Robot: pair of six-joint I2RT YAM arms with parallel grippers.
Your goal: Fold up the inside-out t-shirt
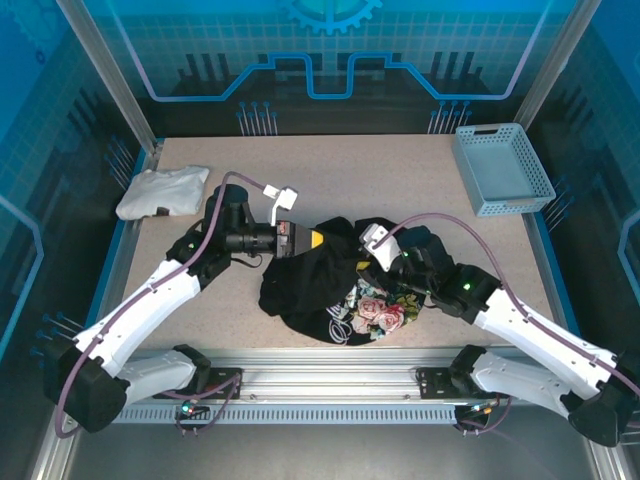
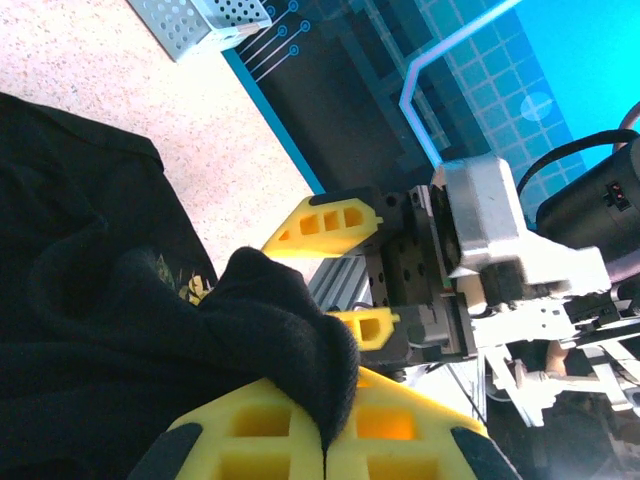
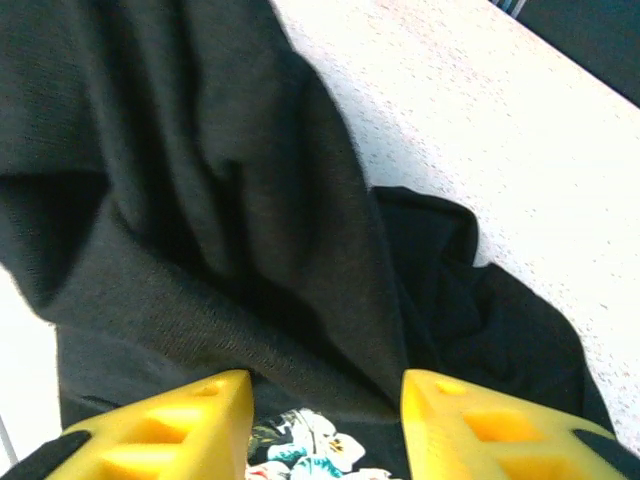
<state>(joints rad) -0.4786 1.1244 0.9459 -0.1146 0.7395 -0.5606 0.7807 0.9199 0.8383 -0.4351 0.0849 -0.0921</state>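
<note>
On the table (image 1: pixel 400 170), the inside-out t-shirt (image 1: pixel 318 288) lies bunched with no fold made, the left gripper (image 2: pixel 325 440) clamped on its black edge, the right gripper (image 3: pixel 325 410) spread-jawed over it.

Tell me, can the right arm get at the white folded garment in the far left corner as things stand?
Probably not: the left arm, its fingers shut on the t-shirt, lies across the way to the garment.

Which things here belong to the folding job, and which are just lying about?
Job:
black t-shirt
left gripper, shut on the t-shirt
right gripper, open

Lying about:
white folded garment
blue basket
</note>
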